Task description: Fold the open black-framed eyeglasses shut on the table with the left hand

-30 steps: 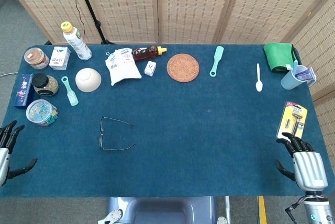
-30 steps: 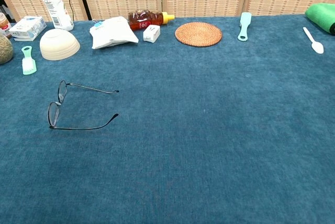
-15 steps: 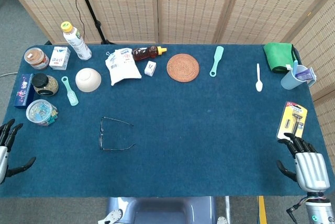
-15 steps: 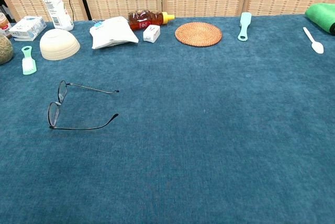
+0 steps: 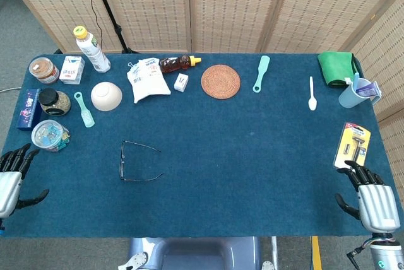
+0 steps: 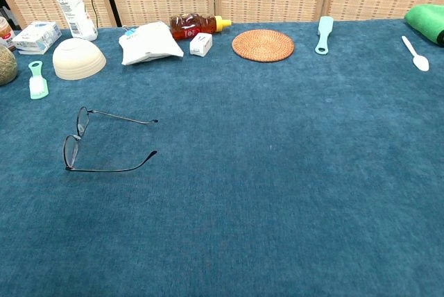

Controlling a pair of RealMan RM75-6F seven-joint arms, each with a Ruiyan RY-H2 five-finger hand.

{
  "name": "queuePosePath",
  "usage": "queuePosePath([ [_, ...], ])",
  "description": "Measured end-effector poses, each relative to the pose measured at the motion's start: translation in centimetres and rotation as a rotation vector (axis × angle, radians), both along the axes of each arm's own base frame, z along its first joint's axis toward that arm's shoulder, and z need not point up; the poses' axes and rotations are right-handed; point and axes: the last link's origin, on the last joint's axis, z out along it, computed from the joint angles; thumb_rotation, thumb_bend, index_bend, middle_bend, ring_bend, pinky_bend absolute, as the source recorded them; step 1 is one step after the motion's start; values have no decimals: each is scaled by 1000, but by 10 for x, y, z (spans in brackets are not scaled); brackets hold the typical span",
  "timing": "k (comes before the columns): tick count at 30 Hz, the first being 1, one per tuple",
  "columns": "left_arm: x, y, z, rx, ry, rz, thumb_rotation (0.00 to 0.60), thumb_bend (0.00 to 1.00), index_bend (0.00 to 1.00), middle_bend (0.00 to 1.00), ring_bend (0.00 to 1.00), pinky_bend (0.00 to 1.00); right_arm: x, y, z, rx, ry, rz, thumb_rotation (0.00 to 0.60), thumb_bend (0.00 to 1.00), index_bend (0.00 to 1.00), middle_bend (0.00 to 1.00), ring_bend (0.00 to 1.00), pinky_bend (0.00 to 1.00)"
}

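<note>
My left hand (image 5: 11, 181) sits at the near left corner of the desk (image 5: 252, 175), fingers spread apart, holding nothing. Only the head view shows it; the chest view does not reach it.

My right hand (image 5: 372, 197) is at the near right corner, fingers likewise apart and empty, far across the desk from the work.

The eyeglasses (image 5: 134, 161) lie toward two o'clock from my left hand, well apart from it, on bare blue cloth. Both temples are swung open. The lens front sits on the side nearer my left hand and runs roughly twelve to six; the two temples point away toward three o'clock, tips free.

Judgement: the left hand is plainly the nearer one. The reach goes forward and inward, arriving at the lens end first, so the temple tips are on the far side and must be swept back toward nine o'clock to fold.

Beyond the eyeglasses, at twelve o'clock from them, stands an upturned bowl (image 5: 106, 96).
</note>
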Motion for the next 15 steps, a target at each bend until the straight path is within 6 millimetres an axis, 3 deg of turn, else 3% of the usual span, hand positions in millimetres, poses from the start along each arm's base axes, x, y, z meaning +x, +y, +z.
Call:
queuePosePath([
  [15, 13, 44, -33, -261, -1, 20, 498, 70, 113, 34, 68, 44, -2, 2, 3, -5, 0, -6, 600, 274, 324, 222, 259, 334],
])
